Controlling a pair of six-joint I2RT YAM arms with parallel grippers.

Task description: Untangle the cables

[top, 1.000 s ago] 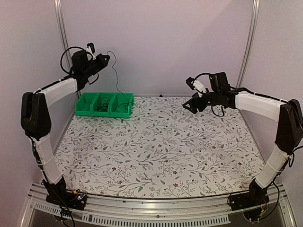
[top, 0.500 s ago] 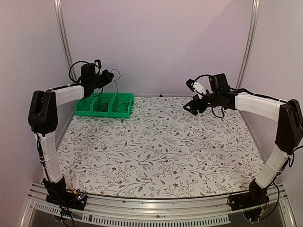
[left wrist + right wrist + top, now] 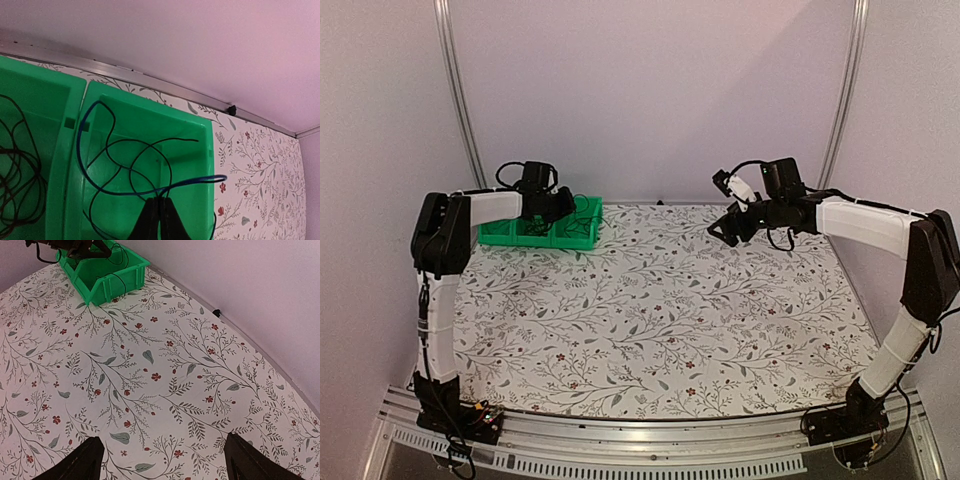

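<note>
One cable (image 3: 131, 194) pinched in left pincer (image 3: 160, 201) over green bin (image 3: 150, 103); right pincer (image 3: 163, 439) wide.

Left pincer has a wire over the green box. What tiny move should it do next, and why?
Probably open the left pincer and let go. It is shut on a thin cable whose loops already lie inside the end compartment of the green bin, so the cable looks delivered. The right pincer hangs open, far off.

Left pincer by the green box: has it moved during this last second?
Yes. The left pincer, shut on a thin cable, has come down from high above the green bin to just over its right compartment.
</note>
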